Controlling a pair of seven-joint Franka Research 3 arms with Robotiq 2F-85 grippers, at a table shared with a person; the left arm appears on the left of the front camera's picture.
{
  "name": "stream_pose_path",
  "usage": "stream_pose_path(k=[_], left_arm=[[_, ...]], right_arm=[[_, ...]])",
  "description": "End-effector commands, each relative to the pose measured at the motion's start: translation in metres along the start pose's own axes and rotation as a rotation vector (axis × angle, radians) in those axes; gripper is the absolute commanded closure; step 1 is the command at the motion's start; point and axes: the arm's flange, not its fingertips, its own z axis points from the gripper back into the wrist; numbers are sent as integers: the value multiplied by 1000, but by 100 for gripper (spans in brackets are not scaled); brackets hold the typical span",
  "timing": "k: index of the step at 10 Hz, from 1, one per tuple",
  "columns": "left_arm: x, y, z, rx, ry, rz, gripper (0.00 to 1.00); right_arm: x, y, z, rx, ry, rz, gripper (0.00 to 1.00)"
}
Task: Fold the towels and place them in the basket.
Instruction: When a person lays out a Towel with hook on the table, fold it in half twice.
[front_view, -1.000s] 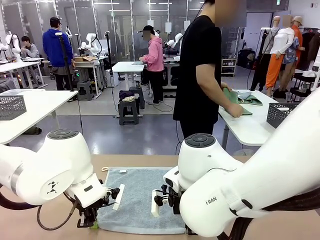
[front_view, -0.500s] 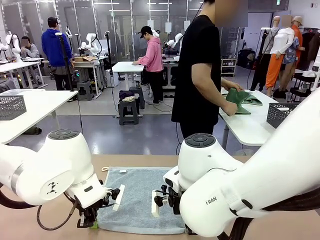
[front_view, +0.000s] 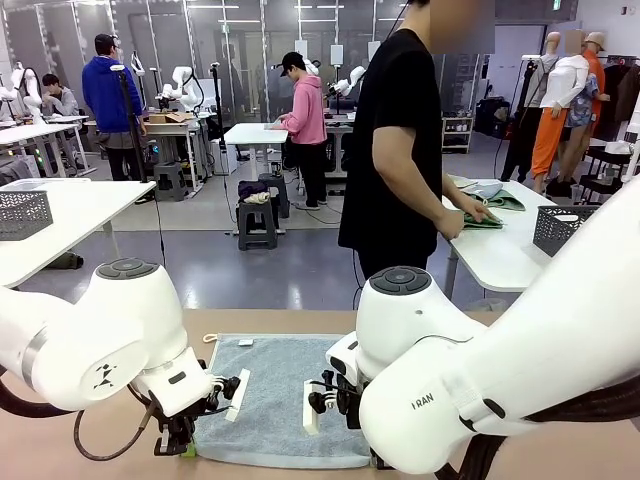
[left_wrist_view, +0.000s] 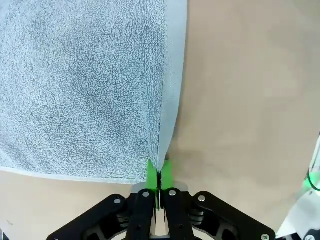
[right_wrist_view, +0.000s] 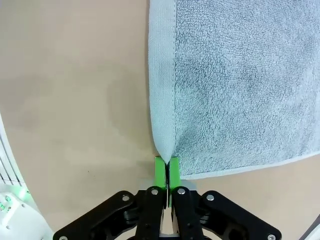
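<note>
Towel (front_view: 275, 395) lies flat on the table (front_view: 270, 322) by our edge, with left gripper (left_wrist_view: 159, 172) and right gripper (right_wrist_view: 166, 167) each clamped on a near corner, so we can fold it over.

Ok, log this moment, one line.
left jaws: shut on towel corner | right jaws: shut on other near corner | towel: flat on table | fold: not begun
</note>
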Motion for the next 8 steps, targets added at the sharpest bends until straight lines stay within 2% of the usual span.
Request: stream_pose_path(k=[1,4,8], left_arm=[[0,0,0,0,0,-2,100],[2,0,6,6,2,-2,97],[-5,24,55,42,-7,-21,97]], right_arm=[[0,0,0,0,0,0,100],[-3,-3,3,6,-2,6,97],[-9,-24,54,-41,-25,55,97]])
